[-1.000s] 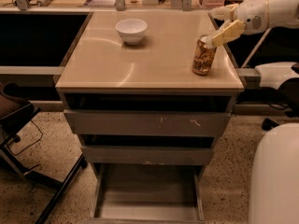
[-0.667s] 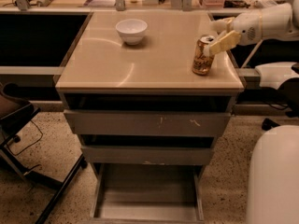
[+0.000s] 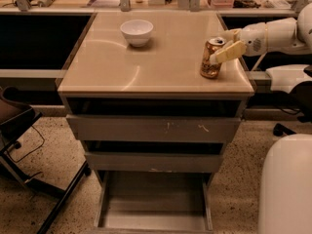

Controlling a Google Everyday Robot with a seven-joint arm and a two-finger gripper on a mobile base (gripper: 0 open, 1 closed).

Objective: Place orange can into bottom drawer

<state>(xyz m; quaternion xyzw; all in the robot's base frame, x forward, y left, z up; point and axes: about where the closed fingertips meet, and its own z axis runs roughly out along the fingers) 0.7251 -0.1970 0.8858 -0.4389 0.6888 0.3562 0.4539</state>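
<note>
The orange can (image 3: 210, 62) stands upright near the right front corner of the tan cabinet top (image 3: 161, 67). My gripper (image 3: 220, 46) reaches in from the right at the height of the can's top. It is open, with one pale finger (image 3: 227, 52) in front of the can's upper right side and the other behind it. The bottom drawer (image 3: 103, 204) is pulled out at floor level, and its grey floor is bare.
A white bowl (image 3: 136, 31) sits at the back middle of the top. The middle drawer (image 3: 153, 161) and top drawer (image 3: 153, 129) are pulled out slightly. A dark chair base (image 3: 29, 145) stands left, and a white rounded robot part (image 3: 285, 189) at lower right.
My gripper has moved left and down, from above and right of the can to straddling its top. The can, bowl and drawers have not moved.
</note>
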